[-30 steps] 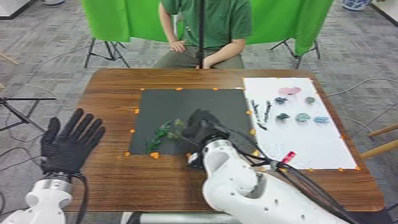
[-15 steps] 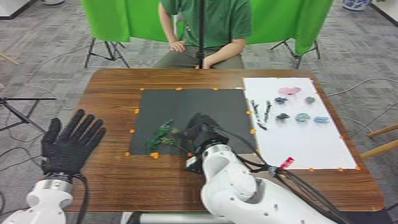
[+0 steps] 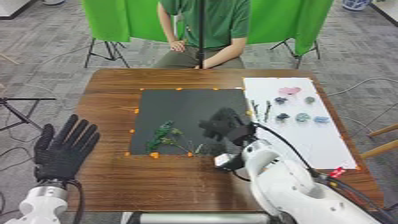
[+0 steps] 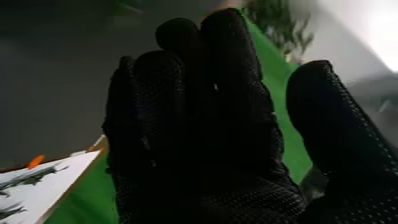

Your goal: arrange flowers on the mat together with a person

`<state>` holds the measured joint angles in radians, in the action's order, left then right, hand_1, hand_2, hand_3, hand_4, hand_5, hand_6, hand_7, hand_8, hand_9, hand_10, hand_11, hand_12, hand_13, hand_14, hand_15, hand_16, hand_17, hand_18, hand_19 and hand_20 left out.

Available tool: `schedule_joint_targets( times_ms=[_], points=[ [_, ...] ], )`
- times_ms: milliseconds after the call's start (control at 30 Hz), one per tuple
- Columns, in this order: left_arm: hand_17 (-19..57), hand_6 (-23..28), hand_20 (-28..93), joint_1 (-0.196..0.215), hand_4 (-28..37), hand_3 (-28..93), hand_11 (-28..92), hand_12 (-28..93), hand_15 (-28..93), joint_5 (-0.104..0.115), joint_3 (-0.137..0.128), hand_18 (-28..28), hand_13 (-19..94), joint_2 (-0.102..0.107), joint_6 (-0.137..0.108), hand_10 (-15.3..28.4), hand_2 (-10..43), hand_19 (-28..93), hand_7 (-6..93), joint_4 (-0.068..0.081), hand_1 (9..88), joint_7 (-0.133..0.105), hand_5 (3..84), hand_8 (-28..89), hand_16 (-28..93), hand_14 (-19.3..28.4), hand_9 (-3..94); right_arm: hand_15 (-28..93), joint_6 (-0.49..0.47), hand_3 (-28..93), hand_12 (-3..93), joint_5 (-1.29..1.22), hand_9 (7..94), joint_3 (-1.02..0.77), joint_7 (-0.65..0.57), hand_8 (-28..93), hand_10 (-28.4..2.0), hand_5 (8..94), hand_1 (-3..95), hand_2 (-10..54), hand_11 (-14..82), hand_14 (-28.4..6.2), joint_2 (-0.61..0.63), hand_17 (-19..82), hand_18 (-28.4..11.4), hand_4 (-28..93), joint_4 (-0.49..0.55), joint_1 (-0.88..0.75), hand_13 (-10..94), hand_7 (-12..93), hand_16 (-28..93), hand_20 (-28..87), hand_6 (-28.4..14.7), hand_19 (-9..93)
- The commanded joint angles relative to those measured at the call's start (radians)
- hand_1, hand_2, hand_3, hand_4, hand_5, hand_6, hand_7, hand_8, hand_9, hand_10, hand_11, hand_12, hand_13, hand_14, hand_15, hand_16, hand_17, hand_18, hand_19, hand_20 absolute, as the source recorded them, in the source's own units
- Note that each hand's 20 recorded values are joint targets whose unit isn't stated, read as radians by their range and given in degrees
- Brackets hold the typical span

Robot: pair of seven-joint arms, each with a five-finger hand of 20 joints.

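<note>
Now the right hand (image 3: 228, 125), open and empty, is drawing away from the sprigs (image 3: 162, 134), leaving them on the dark mat (image 3: 178, 105); that placement looks done, so the flowers (image 3: 290, 91) on the white sheet (image 3: 311, 145) probably come next.

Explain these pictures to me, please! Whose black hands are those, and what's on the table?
They belong to a robot with two white arms. One picture looks down from its head. The other comes from a camera on its right wrist, so you see its black glove very close.

On the brown table lies a dark mat with a green sprig on it. To its right, a white sheet holds twigs, a pink flower and smaller bluish and greenish ones.

The left hand hovers beside the mat. The right hand is over the mat, its fingers open. I see nothing held.
</note>
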<state>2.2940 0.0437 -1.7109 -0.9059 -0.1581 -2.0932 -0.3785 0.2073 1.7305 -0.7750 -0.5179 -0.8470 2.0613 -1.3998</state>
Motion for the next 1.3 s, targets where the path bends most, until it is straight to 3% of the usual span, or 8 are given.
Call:
schedule_joint_targets(
  times_ms=[33,433,967,1167,1300],
  points=[
    [-3.1,7.4,10,0.013,-28.3,64,15,5,30,0.005,0.011,11.2,25,-0.007,-0.02,13.7,16.7,26,5.8,-0.006,24.5,0.0,40.7,-9,-8,15.2,34.2,71,-0.22,66,17.7,0.01,79.3,-0.046,0.079,-11,-17.1,87.6,32.0,10.6,16.6,-18.0,-0.01,19,-22.1,-18,0.01,-0.07,55,23,28,28,-4.3,67],
    [-3.1,7.4,11,0.008,-28.3,65,15,5,31,0.008,0.021,11.2,25,-0.013,-0.032,13.8,16.8,26,5.8,-0.001,24.4,0.009,40.9,-9,-8,15.4,34.3,71,-0.326,64,16.9,0.055,75.5,0.035,0.098,-11,-16.3,83.5,30.8,11.9,13.8,-18.1,-0.087,18,-21.8,-18,-0.049,-0.027,53,16,29,30,-4.0,66],
    [-3.3,7.3,11,-0.005,-28.3,65,15,5,31,0.014,0.026,11.3,25,-0.017,-0.04,13.9,16.9,27,6.3,0.009,24.3,0.014,41.0,-9,-8,15.5,34.6,71,-0.308,65,15.4,0.017,70.9,0.051,0.08,-11,-15.6,78.8,29.8,12.6,11.5,-18.2,-0.126,18,-21.9,-18,-0.105,-0.024,52,14,28,31,-4.2,65],
    [-3.3,7.4,11,-0.008,-28.3,65,16,5,31,0.013,0.03,11.3,25,-0.022,-0.041,13.9,16.9,27,6.3,0.011,24.3,0.017,41.1,-9,-8,15.6,34.7,70,-0.328,65,15.0,-0.064,68.6,-0.003,0.125,-11,-15.4,76.1,29.4,12.6,11.0,-18.0,-0.13,18,-21.8,-18,-0.098,-0.067,52,14,28,31,-4.3,65],
    [-3.3,7.4,10,0.008,-28.3,65,15,5,31,0.012,0.018,11.3,25,-0.022,-0.04,13.8,16.9,27,6.1,0.006,24.2,0.008,41.1,-9,-8,15.6,34.6,72,-0.312,65,15.1,-0.155,68.7,-0.067,0.2,-11,-15.5,75.0,29.4,12.7,11.6,-18.3,-0.109,18,-22.0,-19,-0.065,-0.108,53,15,28,31,-4.2,66]
  ],
)
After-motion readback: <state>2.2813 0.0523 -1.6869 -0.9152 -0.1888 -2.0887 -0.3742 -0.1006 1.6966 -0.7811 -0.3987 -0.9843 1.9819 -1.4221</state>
